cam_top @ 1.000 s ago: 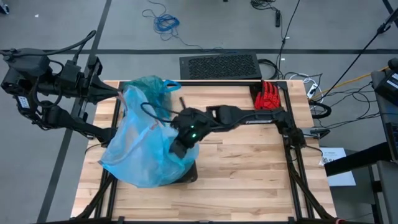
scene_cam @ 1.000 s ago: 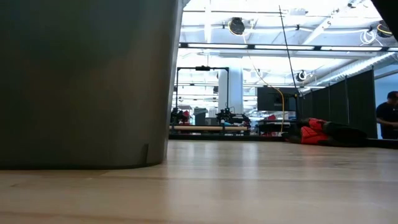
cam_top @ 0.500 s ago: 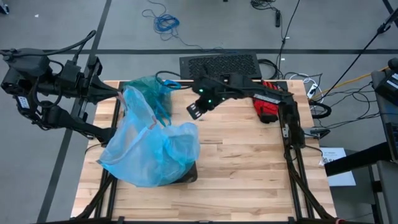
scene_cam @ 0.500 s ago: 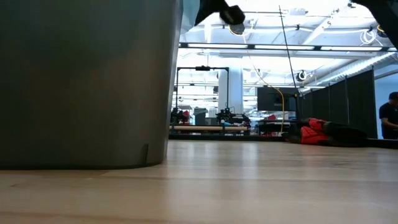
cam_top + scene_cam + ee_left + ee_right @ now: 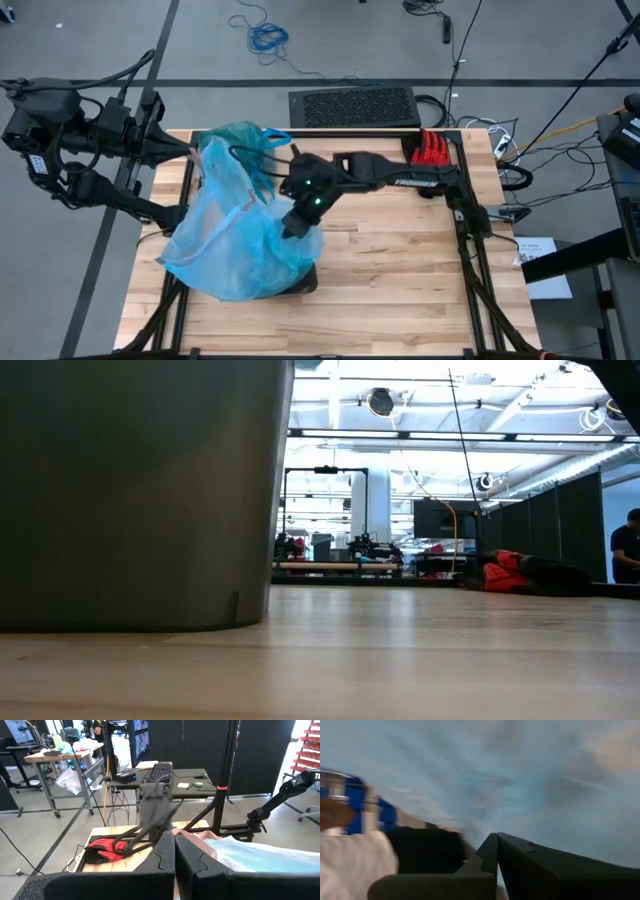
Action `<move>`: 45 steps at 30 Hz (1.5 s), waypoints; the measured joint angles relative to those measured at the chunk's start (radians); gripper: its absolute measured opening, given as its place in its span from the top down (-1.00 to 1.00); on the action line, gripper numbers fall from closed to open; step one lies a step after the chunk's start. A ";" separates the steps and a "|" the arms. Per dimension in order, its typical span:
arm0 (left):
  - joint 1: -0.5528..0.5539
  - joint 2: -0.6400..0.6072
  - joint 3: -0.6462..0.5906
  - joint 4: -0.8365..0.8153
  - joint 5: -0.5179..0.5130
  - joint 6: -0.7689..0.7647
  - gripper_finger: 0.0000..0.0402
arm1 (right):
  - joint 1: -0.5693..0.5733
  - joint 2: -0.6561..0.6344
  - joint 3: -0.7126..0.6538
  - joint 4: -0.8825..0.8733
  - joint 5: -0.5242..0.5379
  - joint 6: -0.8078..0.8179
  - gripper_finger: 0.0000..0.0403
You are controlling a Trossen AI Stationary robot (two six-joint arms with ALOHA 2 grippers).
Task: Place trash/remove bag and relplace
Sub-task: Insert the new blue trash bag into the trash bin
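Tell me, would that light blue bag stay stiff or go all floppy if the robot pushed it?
Probably floppy: the sky-blue bag sags in wrinkles and folds. It looks thin and see-through, so likely light. Its smooth plastic might slip under the right end effector, which is shut against it.

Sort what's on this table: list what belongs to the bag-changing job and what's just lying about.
Job:
- thin dark teal-green plastic bag with blue handle loops
- pale sky-blue plastic bag draped over the bin
- right claw, shut, over the pale bag
- left claw, shut, at the table's left edge

Lying about:
- red glove
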 joint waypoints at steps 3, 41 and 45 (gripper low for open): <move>0.000 0.000 0.000 0.000 0.000 0.001 1.00 | 0.040 0.000 0.000 0.137 0.005 0.078 1.00; 0.000 0.000 0.000 -0.047 0.000 -0.004 1.00 | 0.062 -0.036 -0.001 -0.143 0.445 0.024 1.00; 0.000 0.000 0.000 -0.048 0.000 -0.004 1.00 | 0.087 -0.023 0.002 -0.016 0.394 0.063 1.00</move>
